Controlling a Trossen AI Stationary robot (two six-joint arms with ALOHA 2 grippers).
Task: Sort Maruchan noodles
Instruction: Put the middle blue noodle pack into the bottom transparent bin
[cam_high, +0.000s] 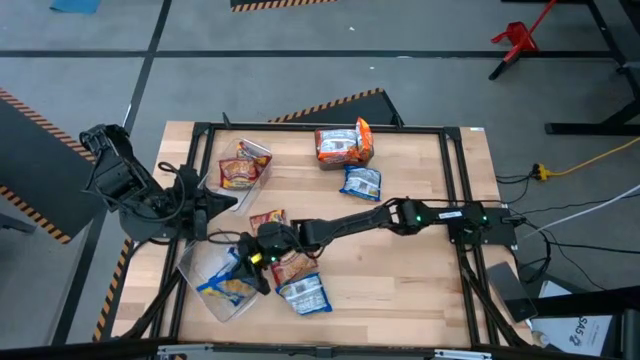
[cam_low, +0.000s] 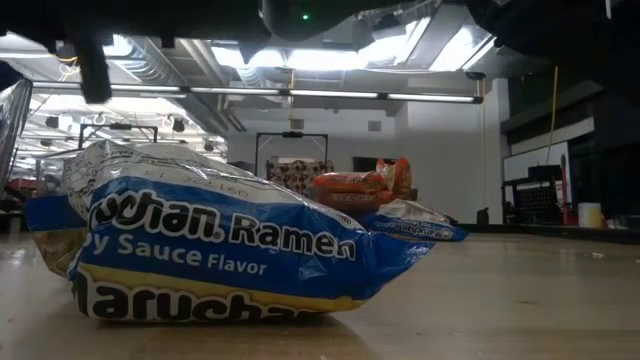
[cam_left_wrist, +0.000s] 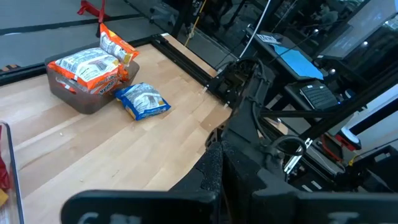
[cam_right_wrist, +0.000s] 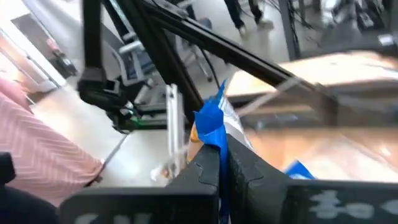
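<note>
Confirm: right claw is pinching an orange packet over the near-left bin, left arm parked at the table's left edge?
Not quite: the packet pinched in the right claw is blue, not orange, as the right wrist view shows. The rest holds: in the high view it sits over the near-left bin, and the left claw waits at the left edge.

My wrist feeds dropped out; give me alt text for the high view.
The right tool is shut on a blue noodle packet over a clear bin at the table's near left. The left tool waits beside another bin; more packets lie scattered.
</note>
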